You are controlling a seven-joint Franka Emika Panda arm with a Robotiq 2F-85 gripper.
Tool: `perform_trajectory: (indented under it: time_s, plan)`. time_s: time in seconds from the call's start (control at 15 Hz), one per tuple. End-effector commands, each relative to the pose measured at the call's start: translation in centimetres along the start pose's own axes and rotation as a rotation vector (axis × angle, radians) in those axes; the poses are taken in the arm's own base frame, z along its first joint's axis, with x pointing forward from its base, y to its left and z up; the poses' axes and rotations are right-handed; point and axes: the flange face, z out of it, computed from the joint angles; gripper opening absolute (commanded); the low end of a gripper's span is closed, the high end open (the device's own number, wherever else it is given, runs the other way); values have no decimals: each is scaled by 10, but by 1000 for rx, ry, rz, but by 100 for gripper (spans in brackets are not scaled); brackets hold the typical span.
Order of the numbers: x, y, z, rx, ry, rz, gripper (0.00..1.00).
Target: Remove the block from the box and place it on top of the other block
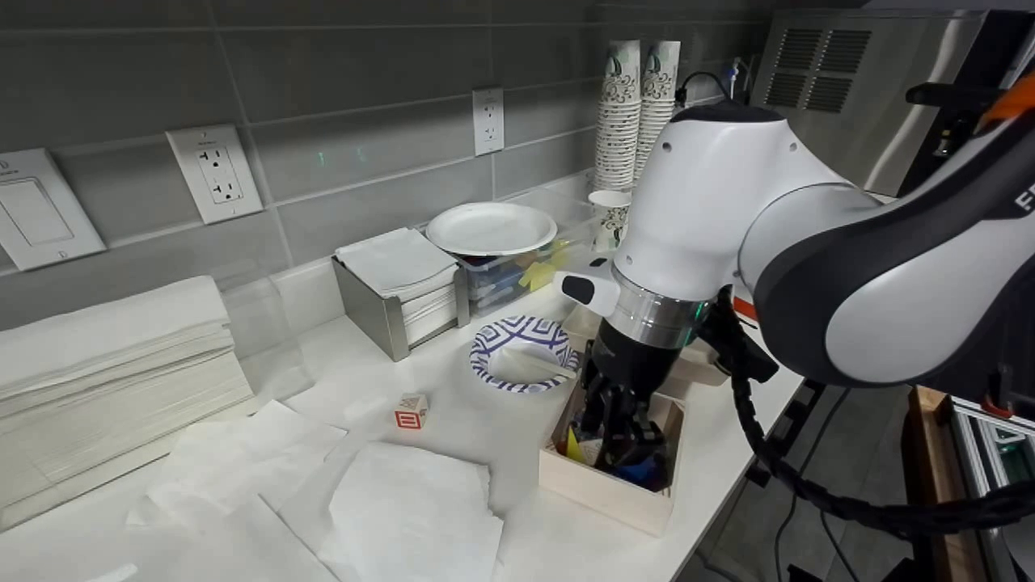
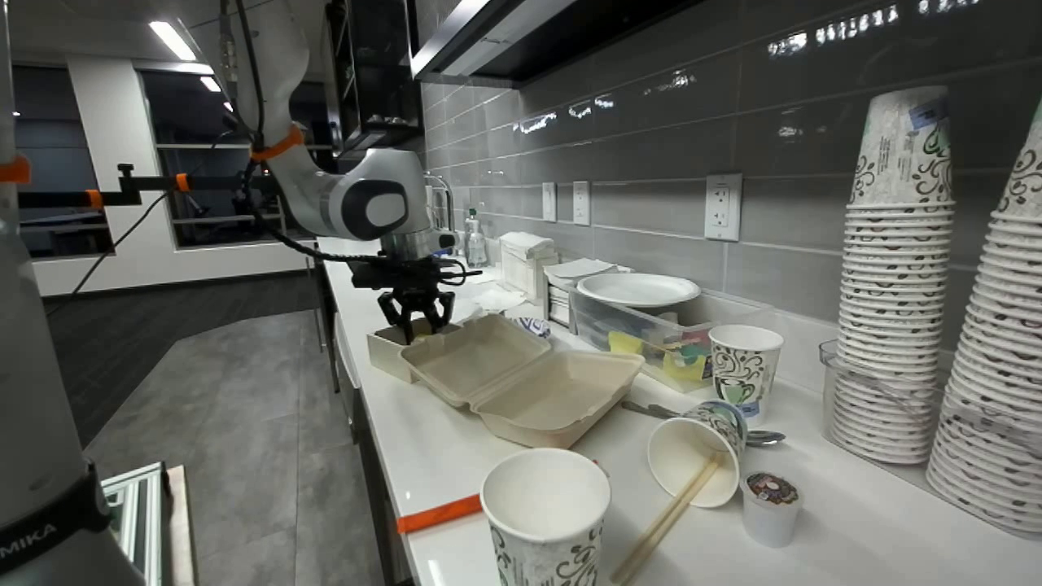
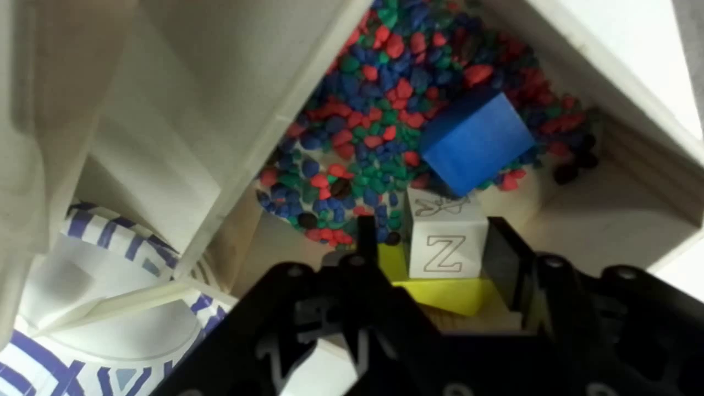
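Note:
The small pale tan box [image 1: 602, 493] stands near the counter's edge; its wall also shows in an exterior view [image 2: 389, 352] and in the wrist view [image 3: 616, 71]. Inside it, a white block with a Z [image 3: 446, 250] sits against a yellow block [image 3: 448, 294]. My gripper [image 3: 432, 236] reaches down into the box with its fingers apart around the Z block. The right finger is close to or touching it; a gap shows on the left. The other block [image 1: 411, 412], small with a red mark, sits on the counter outside the box; it is out of the wrist view.
A blue block [image 3: 478, 143] and coloured pebbles [image 3: 379, 115] lie in the box. An open takeout container [image 2: 562, 399] and a patterned bowl [image 1: 485, 356] stand beside it. Paper sheets [image 1: 416, 517], a napkin holder [image 1: 372, 315] and cups [image 2: 545, 505] are on the counter.

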Motion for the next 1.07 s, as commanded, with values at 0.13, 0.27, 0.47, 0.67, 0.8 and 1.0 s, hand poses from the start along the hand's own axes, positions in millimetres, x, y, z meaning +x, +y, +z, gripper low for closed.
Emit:
perform_trajectory:
  time_s: [0.13,0.27,0.47,0.67,0.8,1.0]
  plan:
    - [0,-6,-5,-5,-24,-10,9]
    - [-5,-9,-28,-4,-57,18,9]
    - [-16,-2,-75,-28,-120,102,9]
    - [-14,2,-118,24,-167,126,9]
    - [-2,5,-143,54,-166,156,9]
    - [28,6,-158,76,-142,164,9]
